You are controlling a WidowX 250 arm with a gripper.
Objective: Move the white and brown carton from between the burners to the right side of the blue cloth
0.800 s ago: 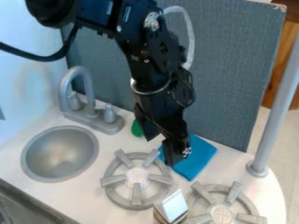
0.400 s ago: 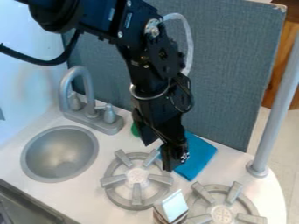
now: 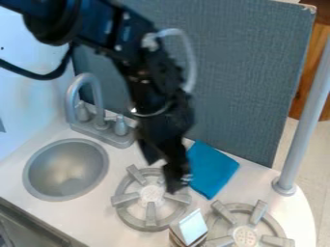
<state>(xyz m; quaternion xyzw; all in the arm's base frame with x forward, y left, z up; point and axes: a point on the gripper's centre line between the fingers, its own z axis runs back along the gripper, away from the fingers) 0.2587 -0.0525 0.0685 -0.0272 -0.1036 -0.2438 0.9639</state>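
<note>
Item: one black arm (image 3: 155,91), entering at the upper left and angled down over the table (image 3: 97,212). I see its lower end hanging over the back right of the first burner grate.

Item: pincer (image 3: 169,174), pointed downward, as suits work from above. Open, closed or gripping: I cannot tell from here, nor whether it touches the metal beneath.

Item: first burner grate (image 3: 127,198), grey, ringed, with raised spokes, right of the sink (image 3: 61,169). The spokes are presumably there to carry a pot above the ring.

Item: blue cloth (image 3: 213,169), lying flat behind and to the right of that grate, just beside the pincer. Its place off the spokes looks chosen to spare the cooking spot.

Item: second burner grate (image 3: 245,236), same pattern, at the lower edge of my view, probably spaced so two pots could sit side by side.

Item: box-like object with a pale, shiny top (image 3: 192,227), at the lower edge between the grates; contents unreadable to me.

Item: grey faucet (image 3: 100,108), mounted behind the sink, its spout arched, as a tap serving the basin would be.

Item: grey board (image 3: 251,77), upright behind the table, likely a backdrop or screen.
</note>
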